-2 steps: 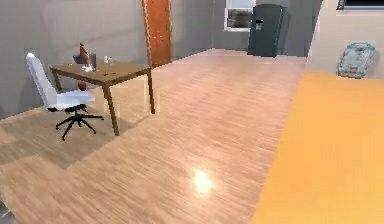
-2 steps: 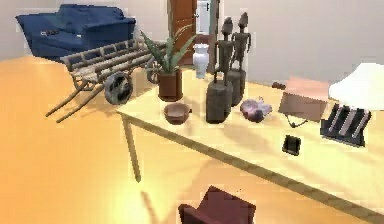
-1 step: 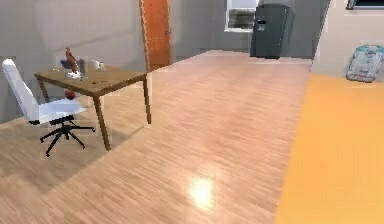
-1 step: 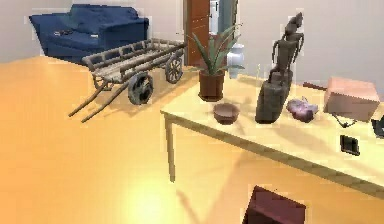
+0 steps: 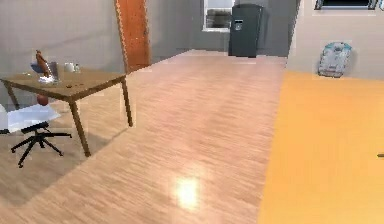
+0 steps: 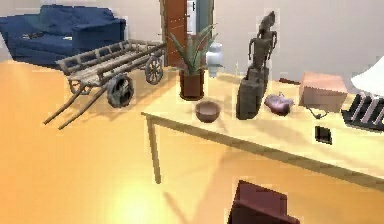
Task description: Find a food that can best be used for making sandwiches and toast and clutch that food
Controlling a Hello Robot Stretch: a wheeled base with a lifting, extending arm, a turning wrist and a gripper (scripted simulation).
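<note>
A light wooden table [image 6: 190, 128] stands in the arm side view. On it are a small brown bowl [image 6: 207, 110], a potted plant [image 6: 191, 62], a tall dark statue [image 6: 256, 70], a small purple thing [image 6: 277, 101], a pinkish box [image 6: 323, 92] and a flat black thing [image 6: 322, 134]. In the forward view a wooden desk [image 5: 90, 82] at the left carries a few small items [image 5: 45, 68] too small to name. A dark fridge [image 5: 245, 30] stands in the far room.
A dark red-brown chair back [image 6: 262, 204] rises at the table's near side. An old wooden cart [image 6: 105, 68] and a blue sofa [image 6: 60, 30] stand on the orange floor [image 6: 60, 150]. A white office chair [image 5: 30, 125] sits by the desk, near an orange door [image 5: 132, 32].
</note>
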